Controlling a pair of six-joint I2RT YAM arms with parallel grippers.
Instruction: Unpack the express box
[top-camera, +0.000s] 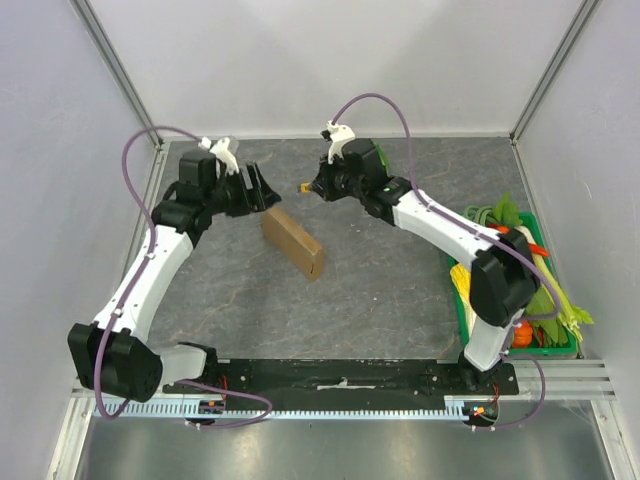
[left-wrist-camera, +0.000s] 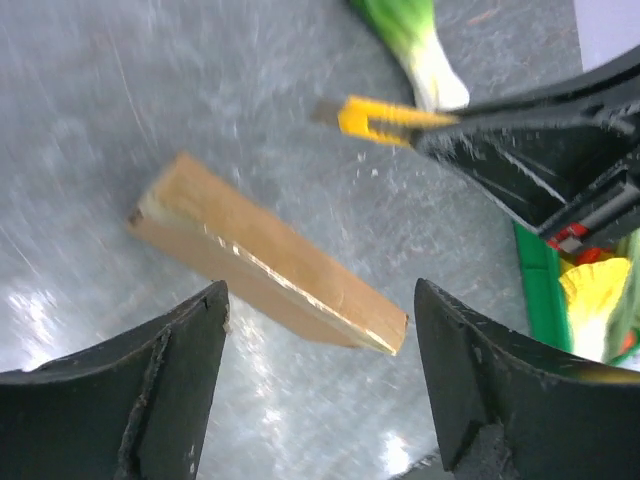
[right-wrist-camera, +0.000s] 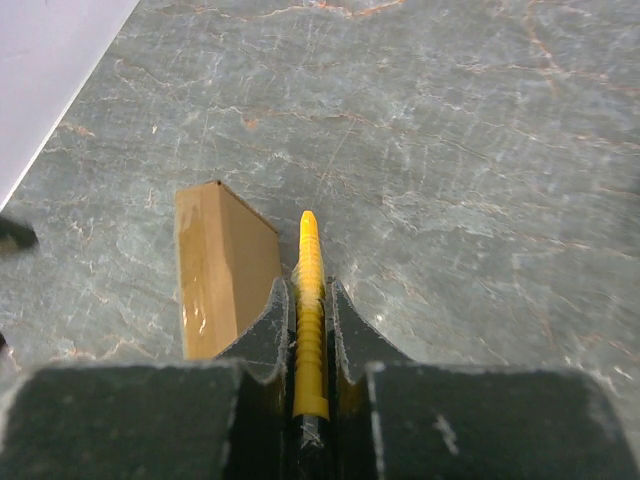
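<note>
The express box (top-camera: 293, 243), a small flat brown cardboard box, lies diagonally on the grey table in the middle of the top view. My left gripper (top-camera: 262, 190) hovers at the box's far-left end, open, with nothing between its fingers. In the left wrist view the box (left-wrist-camera: 265, 262) lies free just beyond the left gripper (left-wrist-camera: 320, 295). My right gripper (top-camera: 312, 187) is shut on a yellow utility knife (top-camera: 302, 187) a little beyond the box. In the right wrist view the knife (right-wrist-camera: 310, 290) sticks out forward from the right gripper (right-wrist-camera: 310, 285), beside the box (right-wrist-camera: 225, 270).
A green crate (top-camera: 540, 350) of vegetables stands at the table's right edge, by the right arm's base. White walls close in the table on the left, back and right. A bok choy (left-wrist-camera: 415, 45) shows at the top of the left wrist view.
</note>
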